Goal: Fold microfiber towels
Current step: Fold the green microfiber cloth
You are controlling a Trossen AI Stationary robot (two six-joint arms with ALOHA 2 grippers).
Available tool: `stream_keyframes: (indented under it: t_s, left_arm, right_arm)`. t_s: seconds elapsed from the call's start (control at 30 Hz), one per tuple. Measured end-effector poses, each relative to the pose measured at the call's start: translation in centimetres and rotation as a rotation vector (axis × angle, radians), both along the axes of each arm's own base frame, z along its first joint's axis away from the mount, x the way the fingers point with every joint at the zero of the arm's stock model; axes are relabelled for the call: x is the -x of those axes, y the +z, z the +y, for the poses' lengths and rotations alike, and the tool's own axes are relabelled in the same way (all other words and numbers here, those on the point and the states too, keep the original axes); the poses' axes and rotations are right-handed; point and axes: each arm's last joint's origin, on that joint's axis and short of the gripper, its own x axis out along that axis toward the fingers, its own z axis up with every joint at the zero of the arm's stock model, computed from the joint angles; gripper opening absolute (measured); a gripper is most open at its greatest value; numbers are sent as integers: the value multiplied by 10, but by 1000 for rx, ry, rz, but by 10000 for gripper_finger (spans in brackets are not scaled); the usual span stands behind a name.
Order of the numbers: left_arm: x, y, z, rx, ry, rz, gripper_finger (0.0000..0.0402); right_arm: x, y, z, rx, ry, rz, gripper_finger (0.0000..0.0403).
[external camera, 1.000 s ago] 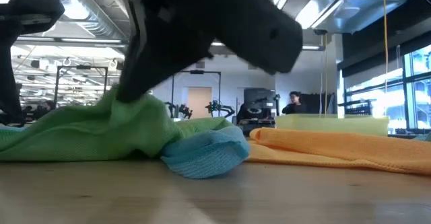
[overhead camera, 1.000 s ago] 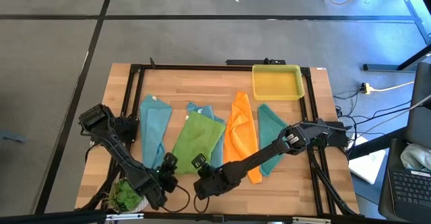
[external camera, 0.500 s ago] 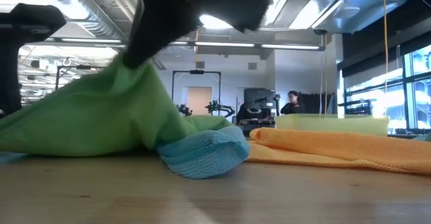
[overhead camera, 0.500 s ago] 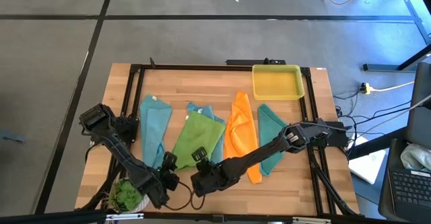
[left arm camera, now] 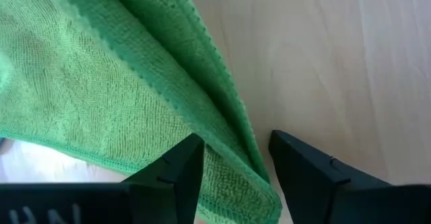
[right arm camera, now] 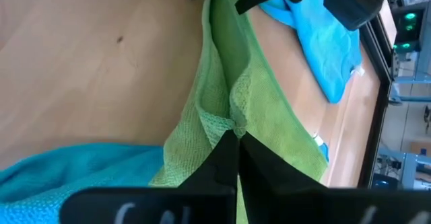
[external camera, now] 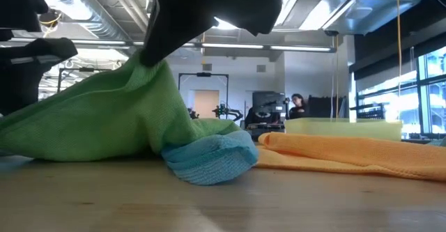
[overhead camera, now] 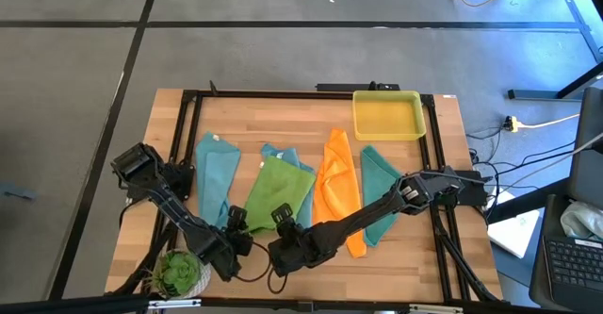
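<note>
Now, the wooden surface (overhead camera: 179, 229) carries 5 towels side by side, with a yellow tray (overhead camera: 387, 116) at its far edge. From my left: a teal towel (overhead camera: 215, 184), the lime green towel (overhead camera: 273, 190) lying over a light blue towel (overhead camera: 303, 174) that peeks out past it, an orange towel (overhead camera: 339, 187), and another teal-blue towel (overhead camera: 379, 184).

My right pincer (right arm camera: 232, 150) is pinched tight on a near corner of the lime green towel and holds it lifted off the surface, so the cloth hangs like a tent. My left pincer (left arm camera: 236, 173) stands part open beside the other near corner, with the doubled hem running between its 2 fingers, but it grips nothing.

I think the main risk is my left pincer closing on only 1 layer, or missing the hem, so the fold goes crooked. Lifting with 1 corner alone could also drag the light blue towel underneath.
</note>
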Motion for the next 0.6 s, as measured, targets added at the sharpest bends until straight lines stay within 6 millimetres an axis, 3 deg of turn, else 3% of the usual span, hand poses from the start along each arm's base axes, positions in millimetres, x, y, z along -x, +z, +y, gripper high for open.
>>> stream_keyframes:
  t_s: [0.2, 0.27, 0.4, 0.6]
  left_arm:
    - [0, 0, 3, -20, 47, -15, 158]
    - [0, 0, 4, -38, 32, -12, 127]
    - [-2, 1, 7, -73, 24, 4, 22]
    - [-8, 20, 4, -114, 26, 27, 2]
  right_arm:
    - [1, 0, -1, -3, -11, 4, 7]
    - [2, -1, -1, -4, -27, 14, 7]
    - [4, -2, -2, -6, -46, 28, 7]
    - [11, 0, -5, -5, -87, 58, 7]
